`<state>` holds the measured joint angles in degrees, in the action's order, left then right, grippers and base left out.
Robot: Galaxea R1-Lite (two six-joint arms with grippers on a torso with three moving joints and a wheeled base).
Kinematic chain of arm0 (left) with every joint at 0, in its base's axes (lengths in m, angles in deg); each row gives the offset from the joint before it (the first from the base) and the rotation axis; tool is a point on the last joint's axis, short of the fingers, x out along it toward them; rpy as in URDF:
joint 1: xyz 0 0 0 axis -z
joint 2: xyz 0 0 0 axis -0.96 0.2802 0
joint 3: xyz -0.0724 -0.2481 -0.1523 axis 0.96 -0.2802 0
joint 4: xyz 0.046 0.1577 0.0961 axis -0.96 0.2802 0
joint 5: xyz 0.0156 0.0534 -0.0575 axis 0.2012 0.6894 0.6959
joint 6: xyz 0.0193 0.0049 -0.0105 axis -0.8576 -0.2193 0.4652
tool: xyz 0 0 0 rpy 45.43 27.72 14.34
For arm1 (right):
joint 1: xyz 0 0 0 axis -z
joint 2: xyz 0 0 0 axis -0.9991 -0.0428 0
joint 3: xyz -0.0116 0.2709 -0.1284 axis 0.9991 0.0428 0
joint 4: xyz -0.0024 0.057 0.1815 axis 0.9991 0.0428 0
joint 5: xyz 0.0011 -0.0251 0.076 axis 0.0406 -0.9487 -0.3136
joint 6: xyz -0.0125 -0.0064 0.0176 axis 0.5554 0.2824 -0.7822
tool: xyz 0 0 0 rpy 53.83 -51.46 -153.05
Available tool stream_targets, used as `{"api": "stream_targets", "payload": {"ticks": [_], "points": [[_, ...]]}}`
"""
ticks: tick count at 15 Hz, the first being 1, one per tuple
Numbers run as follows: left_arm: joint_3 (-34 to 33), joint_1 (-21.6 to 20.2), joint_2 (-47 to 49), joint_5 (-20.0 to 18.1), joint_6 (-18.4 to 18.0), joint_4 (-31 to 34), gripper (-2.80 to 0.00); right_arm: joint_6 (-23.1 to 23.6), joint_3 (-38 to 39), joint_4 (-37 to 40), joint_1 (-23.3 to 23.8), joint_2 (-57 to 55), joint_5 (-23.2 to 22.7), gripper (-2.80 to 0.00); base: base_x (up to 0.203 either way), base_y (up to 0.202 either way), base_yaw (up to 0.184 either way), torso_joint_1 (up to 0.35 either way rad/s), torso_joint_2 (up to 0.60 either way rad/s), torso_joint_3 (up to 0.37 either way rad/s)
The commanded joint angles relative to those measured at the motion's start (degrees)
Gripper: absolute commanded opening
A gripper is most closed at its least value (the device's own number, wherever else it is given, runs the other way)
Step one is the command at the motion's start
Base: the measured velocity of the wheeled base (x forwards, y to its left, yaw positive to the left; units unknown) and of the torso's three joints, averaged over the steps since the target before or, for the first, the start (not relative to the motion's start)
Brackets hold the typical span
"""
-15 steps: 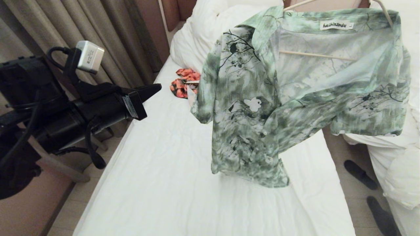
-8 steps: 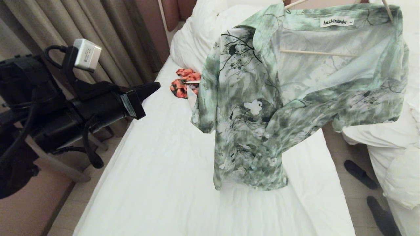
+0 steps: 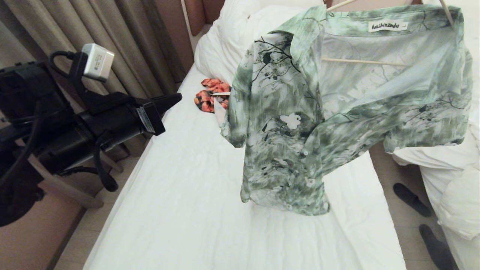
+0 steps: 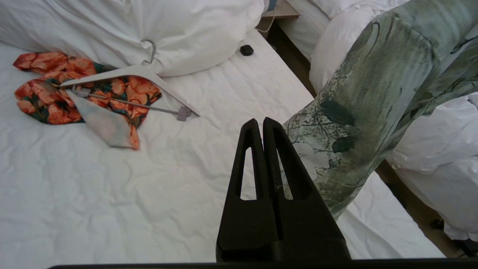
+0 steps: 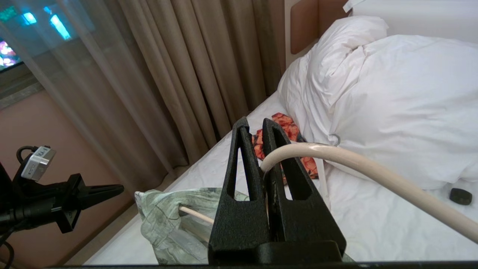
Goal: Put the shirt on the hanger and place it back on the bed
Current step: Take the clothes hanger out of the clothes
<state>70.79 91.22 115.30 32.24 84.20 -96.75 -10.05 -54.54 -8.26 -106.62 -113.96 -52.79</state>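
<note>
Here the shirt [image 3: 337, 112] hangs in the air on the hanger [image 3: 362, 61], above the bed [image 3: 195, 195], filling the head view from about 12 to 3 o'clock. The cream crossbar of the hanger shows through the open front below the white collar label [image 3: 387, 25], and the two sloping wires run out of sight at 12 and 1 o'clock. The lower hem drapes down toward the sheet near the centre; whether it touches the sheet I cannot tell.

The right gripper [image 5: 262, 127] is seen only from its own wrist camera: its two black fingers are pressed together on the curved cream hook of the hanger, which bends away across that view, with part of the shirt bunched below it.

The left gripper [image 3: 176, 99] sits at 9 o'clock in the head view, over the edge of the bed beside the curtains [image 3: 112, 48], fingers pressed together with nothing between them. From its wrist camera one sleeve of the shirt hangs just beside the fingertips.

Further up the bed, at about 11 o'clock from the centre of the head view, an orange floral garment [image 3: 210, 95] lies on the sheet with a broad white hanger [image 4: 130, 80] on it, next to the pillow heap [image 3: 225, 41]. A small black round object [image 4: 246, 49] rests on the sheet near the pillows. At 4 o'clock, dark slippers [image 3: 412, 198] lie on the floor between this bed and a second bed [image 3: 450, 180]
</note>
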Motion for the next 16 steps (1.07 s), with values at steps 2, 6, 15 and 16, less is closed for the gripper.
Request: {"api": "stream_targets", "payload": {"ticks": [2,6,15,16], "points": [[-0.15,0.08,0.29,-0.11,0.02,-0.25,-2.8,-0.03,0.0,0.02,-0.01,0.2,-0.12,-2.8,0.0,0.0,0.0,0.0,0.0,0.0],[-0.07,0.08,0.47,-0.09,0.02,-0.25,-2.8,-0.03,0.17,0.02,0.06,0.12,-0.03,-2.8,0.0,0.0,0.0,0.0,0.0,0.0],[1.8,6.8,1.49,4.45,5.97,0.43,-2.8,-0.2,0.84,2.48,0.08,-0.95,0.5,-2.8,0.0,0.0,0.0,0.0,0.0,0.0],[1.54,8.29,2.07,5.24,6.13,0.45,-2.8,-0.28,1.88,2.46,0.08,-1.08,0.5,-2.8,0.0,0.0,0.0,0.0,0.0,0.0]]}}
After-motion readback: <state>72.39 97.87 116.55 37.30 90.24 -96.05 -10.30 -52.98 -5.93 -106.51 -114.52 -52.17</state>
